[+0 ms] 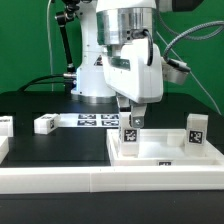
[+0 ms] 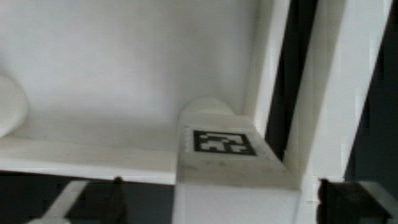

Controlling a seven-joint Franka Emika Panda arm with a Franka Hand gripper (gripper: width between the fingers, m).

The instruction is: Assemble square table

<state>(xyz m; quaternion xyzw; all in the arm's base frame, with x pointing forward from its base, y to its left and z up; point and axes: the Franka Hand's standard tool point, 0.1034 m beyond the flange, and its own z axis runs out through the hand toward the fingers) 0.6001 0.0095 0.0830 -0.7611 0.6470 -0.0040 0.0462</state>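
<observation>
Black table (image 1: 60, 145): tool (image 1: 131, 124) released (jaws straddle, gaps visible) over upright leg (image 1: 130, 142) on tabletop (image 1: 165, 152).

The tabletop (image 1: 165, 152) lies flat near the desk's (image 1: 30, 108) front edge, toward the exterior view's right, just behind the rail (image 1: 60, 180) running along that edge. Two legs stand upright on it: the first leg (image 1: 131, 138) by its corner on the exterior view's left, the second leg (image 1: 195, 130) toward its right side. In the wrist view the first leg (image 2: 222, 150) sits just beside the tabletop's rim (image 2: 279, 70). The gripper (image 1: 131, 122) hangs over the first leg, a finger (image 2: 116, 200) on either side, apart from it. A third leg (image 1: 45, 124) lies on the desk well to the exterior view's left. The marker board (image 1: 95, 120) lies between that leg and the tabletop, in front of the base (image 1: 95, 85).
</observation>
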